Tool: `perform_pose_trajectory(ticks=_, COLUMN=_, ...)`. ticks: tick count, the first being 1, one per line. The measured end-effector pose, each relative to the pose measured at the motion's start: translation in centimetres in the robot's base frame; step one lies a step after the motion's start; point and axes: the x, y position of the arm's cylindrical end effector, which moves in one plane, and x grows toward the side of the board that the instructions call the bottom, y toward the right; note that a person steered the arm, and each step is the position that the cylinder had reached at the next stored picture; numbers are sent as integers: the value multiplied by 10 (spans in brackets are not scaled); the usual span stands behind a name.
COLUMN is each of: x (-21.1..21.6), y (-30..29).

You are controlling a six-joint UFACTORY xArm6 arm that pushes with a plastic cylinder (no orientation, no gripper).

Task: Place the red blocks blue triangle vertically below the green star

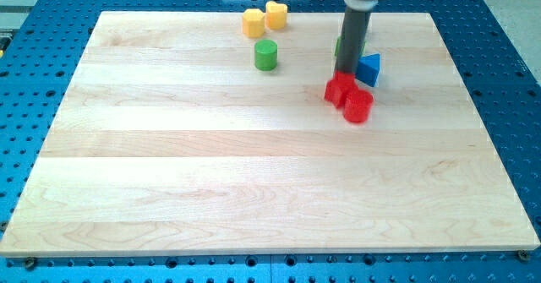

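Tip (347,70) bare, holding nothing, touching red blocks (349,97), blue triangle (369,69) just beside, view's right.

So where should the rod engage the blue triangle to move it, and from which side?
No gripping here: my tip can only push. The blue triangle sits just to the tip's right, above the two red blocks. A green block, mostly hidden behind the rod, is probably the star. I'd likely push the triangle's flat right face toward the view's left.

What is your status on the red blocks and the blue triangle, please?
My tip at the top edge of two touching red blocks. Blue triangle just right of tip. Green star mostly hidden behind rod. Path clear.
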Motion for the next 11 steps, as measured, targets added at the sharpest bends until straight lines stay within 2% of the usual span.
perform_pose_trajectory(ticks=1, x=49, y=0)
perform_pose_trajectory(ticks=2, x=21, y=55)
perform_pose_trajectory(ticks=3, x=-30, y=118)
perform_pose_trajectory(ticks=4, x=-35, y=75)
perform_pose_trajectory(ticks=6, x=-31, y=42)
perform_pose_trajectory(ticks=7, x=36, y=82)
perform_pose_trajectory(ticks=8, x=118, y=51)
perform_pose_trajectory(ticks=9, x=128, y=-2)
perform_pose_trajectory(ticks=10, x=129, y=-16)
perform_pose_trajectory(ticks=11, x=105, y=-19)
